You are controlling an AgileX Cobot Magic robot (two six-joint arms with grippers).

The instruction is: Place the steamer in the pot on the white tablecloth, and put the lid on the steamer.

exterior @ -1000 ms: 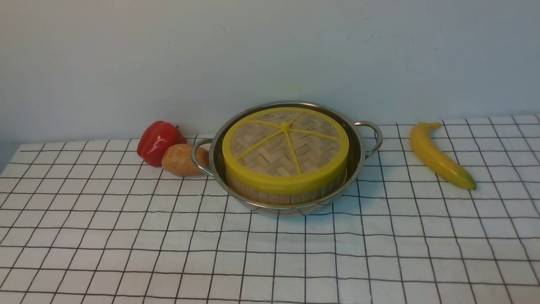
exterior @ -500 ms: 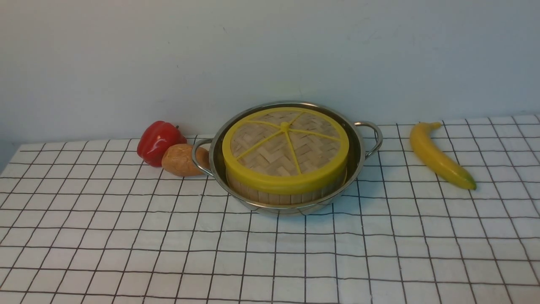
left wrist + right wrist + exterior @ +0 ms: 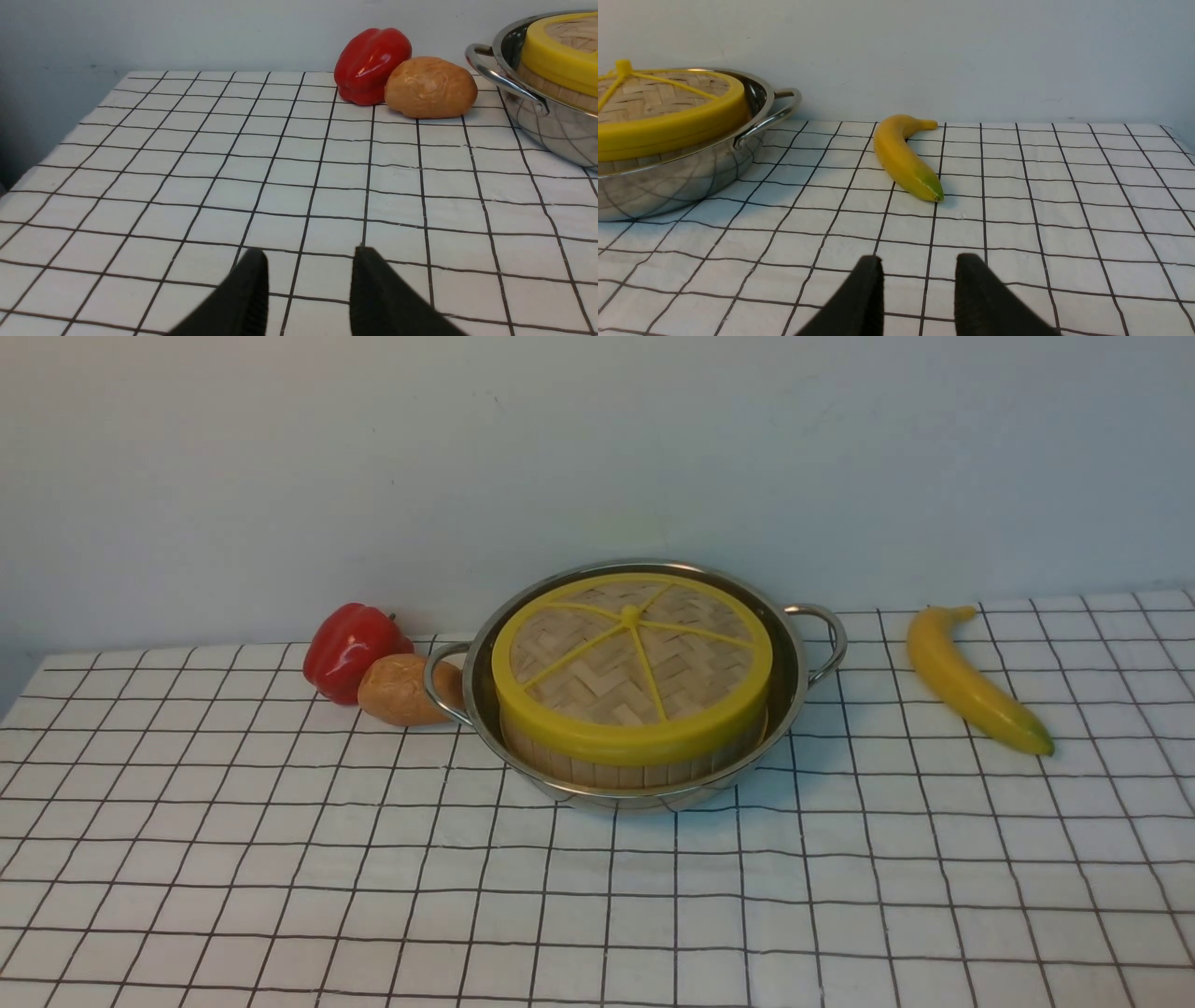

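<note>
The shiny steel pot (image 3: 794, 695) stands on the white tablecloth (image 3: 597, 896) near the back wall. Inside it sits the bamboo steamer (image 3: 635, 770), and only its slatted side shows. The woven lid (image 3: 633, 658) with the yellow rim lies flat on top of the steamer. In the left wrist view my left gripper (image 3: 309, 261) hovers open over bare cloth, well short of the pot (image 3: 551, 126). The right gripper (image 3: 919, 266) is likewise open and empty above the cloth, with the pot (image 3: 677, 186) and lid (image 3: 668, 123) off to one side. Neither gripper shows in the front view.
A red pepper (image 3: 350, 649) and a brown potato (image 3: 403, 689) lie against the pot's left handle. A yellow banana (image 3: 971, 681) rests to the right of the pot. The cloth ends at the left table edge (image 3: 28, 163).
</note>
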